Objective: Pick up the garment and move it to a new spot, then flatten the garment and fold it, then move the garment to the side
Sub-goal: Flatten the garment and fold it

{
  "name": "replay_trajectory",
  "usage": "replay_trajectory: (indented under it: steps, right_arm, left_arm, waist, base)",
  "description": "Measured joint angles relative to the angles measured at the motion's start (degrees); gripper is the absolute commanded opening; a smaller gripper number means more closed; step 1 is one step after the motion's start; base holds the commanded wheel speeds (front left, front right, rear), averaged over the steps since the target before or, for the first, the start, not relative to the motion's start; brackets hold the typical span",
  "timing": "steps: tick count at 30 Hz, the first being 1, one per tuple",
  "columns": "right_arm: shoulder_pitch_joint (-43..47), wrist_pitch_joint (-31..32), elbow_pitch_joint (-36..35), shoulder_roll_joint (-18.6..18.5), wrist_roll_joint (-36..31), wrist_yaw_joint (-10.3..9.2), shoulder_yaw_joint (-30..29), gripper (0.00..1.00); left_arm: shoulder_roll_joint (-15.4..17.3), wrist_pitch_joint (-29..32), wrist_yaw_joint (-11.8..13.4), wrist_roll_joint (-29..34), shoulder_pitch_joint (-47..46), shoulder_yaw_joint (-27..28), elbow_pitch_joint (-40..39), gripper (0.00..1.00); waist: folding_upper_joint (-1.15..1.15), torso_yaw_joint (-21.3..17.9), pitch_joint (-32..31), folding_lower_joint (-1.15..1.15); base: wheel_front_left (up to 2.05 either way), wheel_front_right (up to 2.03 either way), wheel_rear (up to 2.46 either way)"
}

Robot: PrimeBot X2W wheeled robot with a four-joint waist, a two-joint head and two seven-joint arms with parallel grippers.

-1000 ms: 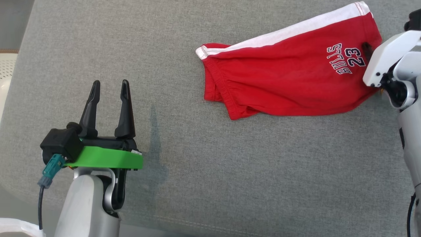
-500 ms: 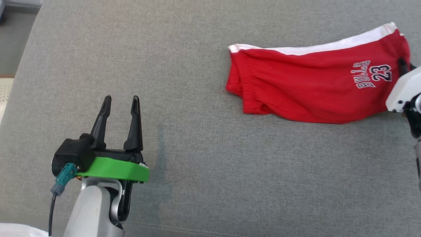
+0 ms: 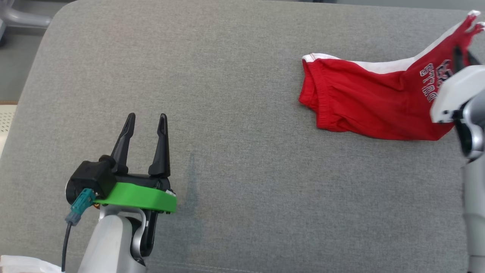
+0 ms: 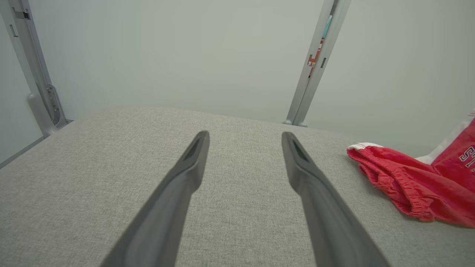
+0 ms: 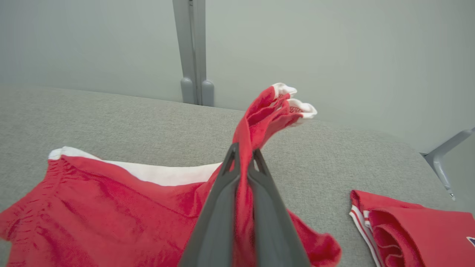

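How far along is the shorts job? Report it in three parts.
Done: the right pincer is shut on one end of the red shorts. In hand: that end is raised off the grey cushion; the waistband end lies on it. Left: moving them to a new spot, flattening, folding, setting aside. The left pincer hangs open, apart from the shorts.

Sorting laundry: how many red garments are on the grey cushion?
2: red Bulls shorts pinched in the right hand; a folded red garment beside them, partly out of frame.
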Motion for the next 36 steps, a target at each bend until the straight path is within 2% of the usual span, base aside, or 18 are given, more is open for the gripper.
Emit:
replay_trajectory:
  steps: [7, 13, 21, 22, 23, 24, 30, 34, 36]
  right_arm:
    - [0.8, 4.9, -2.0, 4.4, 0.6, -0.01, 9.0, 0.0]
    - [-2.4, 5.0, 5.0, 7.2, 0.4, 0.0, 13.3, 0.0]
    - [-5.8, 2.3, 14.3, 8.9, -1.0, -0.01, 16.1, 0.0]
    - [-6.2, 1.6, 15.0, 9.0, -1.0, -0.01, 16.2, 0.05]
    - [-6.5, 1.2, 15.8, 9.1, -0.6, -0.01, 16.6, 0.44]
    - [-6.6, 0.8, 16.6, 9.3, 0.1, -0.01, 17.1, 1.0]
    - [-6.9, -1.0, 16.8, 10.4, 10.6, -0.01, 22.3, 1.0]
    - [-6.0, -2.6, 10.5, 10.4, 21.4, -0.01, 25.4, 1.0]
    - [-5.3, -4.4, 7.1, 8.9, 21.5, 0.02, 25.8, 1.0]
  left_arm:
    - [0.0, 0.0, 0.0, -0.5, 0.0, -0.2, 0.0, 1.0]
    - [-0.1, 0.0, 0.0, -1.0, -0.1, -0.6, 0.0, 1.0]
    - [-0.1, 0.0, 0.0, -1.4, -0.1, -0.7, 0.1, 1.0]
    - [-0.1, 0.0, 0.0, -1.4, -0.1, -0.7, 0.1, 1.0]
    - [-0.1, 0.0, 0.0, -1.4, -0.1, -0.7, 0.1, 1.0]
    - [-0.1, 0.0, 0.0, -1.4, -0.1, -0.7, 0.1, 1.0]
    - [-0.2, 0.0, 0.0, -1.6, 0.1, -0.3, 0.2, 1.0]
    - [-0.2, 0.0, 0.0, -1.5, 1.0, -0.1, 0.5, 1.0]
    - [-0.2, 0.0, 0.0, -1.5, 1.2, 0.1, 0.4, 1.0]
  waist:
    - [0.0, 1.6, -0.4, 0.0]
    - [0.0, 3.3, 0.1, 0.0]
    - [0.0, 5.3, 0.7, 0.0]
    - [0.0, 5.4, 0.8, 0.0]
    - [0.0, 5.5, 0.7, 0.0]
    - [0.0, 5.6, 0.6, 0.0]
    - [0.0, 5.1, -0.1, 0.0]
    - [0.0, 4.4, -1.1, 0.0]
    - [0.0, 3.9, -1.6, 0.0]
  base:
    - [0.0, 0.0, 0.0]
    - [0.0, 0.0, 0.0]
    - [0.0, 0.0, 0.0]
    - [0.0, 0.0, 0.0]
    - [0.0, 0.0, 0.0]
    - [0.0, 0.0, 0.0]
    - [0.0, 0.0, 0.0]
    - [0.0, 0.0, 0.0]
    - [0.0, 0.0, 0.0]
